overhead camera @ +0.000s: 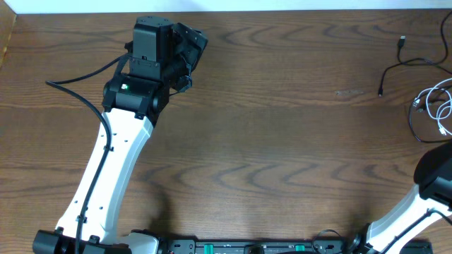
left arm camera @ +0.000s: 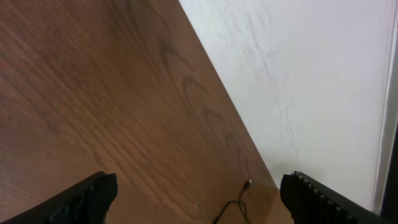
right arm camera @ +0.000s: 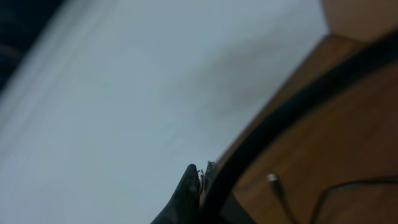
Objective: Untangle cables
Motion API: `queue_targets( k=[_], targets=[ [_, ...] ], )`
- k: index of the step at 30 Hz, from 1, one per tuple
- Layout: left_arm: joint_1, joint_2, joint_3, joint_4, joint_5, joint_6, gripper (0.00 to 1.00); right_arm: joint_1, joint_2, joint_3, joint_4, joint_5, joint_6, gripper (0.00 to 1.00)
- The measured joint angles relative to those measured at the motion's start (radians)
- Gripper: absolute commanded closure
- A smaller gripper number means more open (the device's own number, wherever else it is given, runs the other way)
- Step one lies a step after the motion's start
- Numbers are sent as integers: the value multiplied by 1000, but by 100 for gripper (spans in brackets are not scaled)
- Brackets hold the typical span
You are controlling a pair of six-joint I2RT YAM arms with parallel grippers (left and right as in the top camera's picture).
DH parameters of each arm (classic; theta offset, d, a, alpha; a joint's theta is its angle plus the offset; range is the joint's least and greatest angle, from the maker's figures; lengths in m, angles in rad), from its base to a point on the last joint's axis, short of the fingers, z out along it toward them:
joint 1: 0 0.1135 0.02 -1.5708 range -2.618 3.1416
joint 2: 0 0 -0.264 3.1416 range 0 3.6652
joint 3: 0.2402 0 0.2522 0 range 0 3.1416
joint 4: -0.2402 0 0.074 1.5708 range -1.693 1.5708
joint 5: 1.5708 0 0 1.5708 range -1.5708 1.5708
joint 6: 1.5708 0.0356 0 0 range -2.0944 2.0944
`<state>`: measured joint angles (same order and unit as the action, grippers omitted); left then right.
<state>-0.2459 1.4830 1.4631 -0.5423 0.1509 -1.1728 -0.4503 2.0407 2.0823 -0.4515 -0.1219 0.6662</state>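
Wooden counter [overhead camera: 282, 162] is seen from overhead with both arms at its edges. The black cable [overhead camera: 402, 62] is laid at the far right corner of the counter, loosely curved, with one small plug pointed toward the back edge and another plug end lying lower and to the left. The white cable [overhead camera: 431, 95] is bunched in loops just beside it at the right edge of the frame. The two cords are seen close together there; whether they cross cannot be told.

The left end effector [overhead camera: 189, 48] is positioned at the far left-centre of the counter, well apart from both cables. In the left wrist view its fingers [left arm camera: 93, 194] are spread wide with nothing between them. Only bare wood and a white wall [left arm camera: 298, 81] are framed, with one end of the black cable shown far off near the counter edge.

The right arm [overhead camera: 432, 185] is placed at the near right, below the cables. The right end effector [right arm camera: 199, 182] is seen closed, tips pressed together; nothing is seen held. A thick arm cable [right arm camera: 280, 118] is blurred across that view, and a thin black cord with its plug lies on the wood behind it.
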Motion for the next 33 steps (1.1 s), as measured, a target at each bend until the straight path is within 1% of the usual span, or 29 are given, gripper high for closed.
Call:
queue_targets(
  k=[1, 3, 4, 9, 11, 14, 17, 20, 23, 29, 33],
  targets=[
    [0, 0, 0, -1, 0, 0, 11, -7, 15, 0, 0, 5, 2, 45],
    [0, 0, 0, -1, 0, 0, 11, -21, 51, 0, -1, 8, -4, 3],
    [0, 0, 0, -1, 0, 0, 11, -29, 66, 0, -2, 5, -8, 1],
    [0, 0, 0, -1, 0, 8, 11, -51, 100, 0, -19, -63, -53, 1],
    [0, 0, 0, -1, 0, 47, 12, -55, 93, 0, -35, -110, -64, 1],
    [1, 0, 0, 0, 0, 167, 10, -56, 74, 0, -121, -175, -96, 1],
    [7, -3, 0, 8, 0, 363, 10, -56, 43, 0, -234, -208, -136, 1],
    [24, -23, 0, 8, 0, 533, 10, -55, -7, 0, -352, -210, -155, 1],
    [42, -75, 0, 8, 0, 663, 9, -55, -69, 0, -430, -181, -160, 1],
    [50, -215, 0, 9, 0, 832, 9, -56, -140, 24, -546, -123, -183, 1],
    [50, -276, 0, 9, 0, 885, 9, -53, -141, 24, -623, -177, -270, 1]
  ],
)
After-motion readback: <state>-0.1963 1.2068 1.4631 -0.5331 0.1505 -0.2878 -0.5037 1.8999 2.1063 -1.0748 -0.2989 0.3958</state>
